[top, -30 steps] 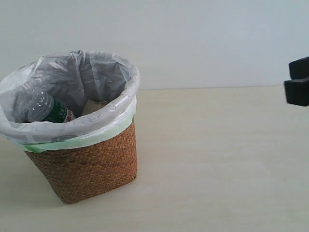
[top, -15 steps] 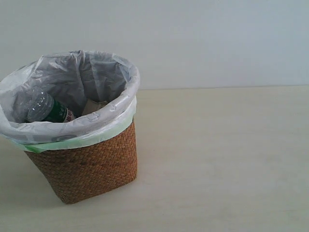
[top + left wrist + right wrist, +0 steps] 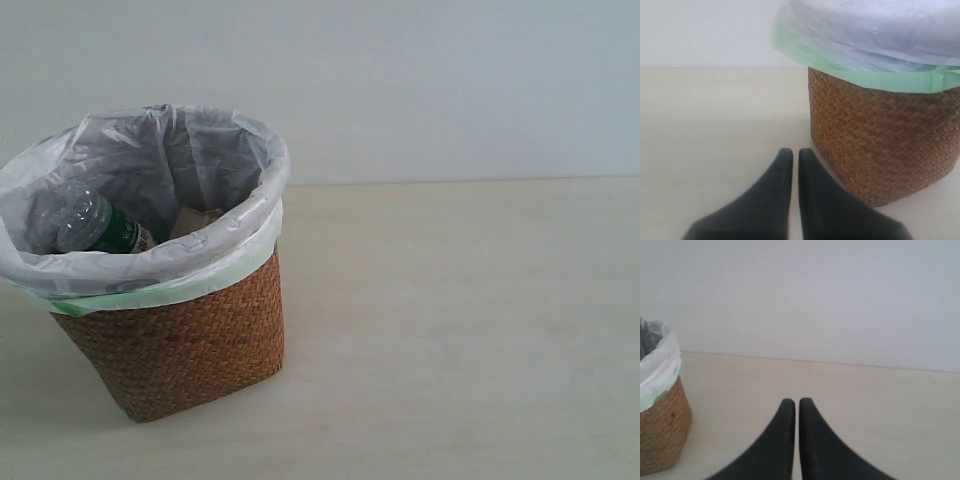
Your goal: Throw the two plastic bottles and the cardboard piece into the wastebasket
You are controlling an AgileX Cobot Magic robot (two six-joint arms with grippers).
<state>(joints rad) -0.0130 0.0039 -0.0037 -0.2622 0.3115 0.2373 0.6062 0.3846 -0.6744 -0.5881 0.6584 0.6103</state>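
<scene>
The brown wicker wastebasket [image 3: 180, 350] stands at the left of the exterior view, its white-and-green bag folded over the rim. Inside it lies the clear bottle with the green-and-white label [image 3: 95, 228], and a beige bit of the cardboard piece [image 3: 200, 218] shows beside it. The red-label bottle is hidden. Neither gripper appears in the exterior view. My left gripper [image 3: 791, 152] is shut and empty, low over the table beside the wastebasket [image 3: 880, 145]. My right gripper [image 3: 796, 402] is shut and empty, well away from the wastebasket [image 3: 660, 435].
A pale beige table [image 3: 450, 330] stretches to the right of the basket, with a plain white wall [image 3: 420, 80] behind it. Nothing else lies on the table in any view.
A dark gripper seen at the right edge of the exterior view one second ago has left that view. The basket and its contents have not moved.
</scene>
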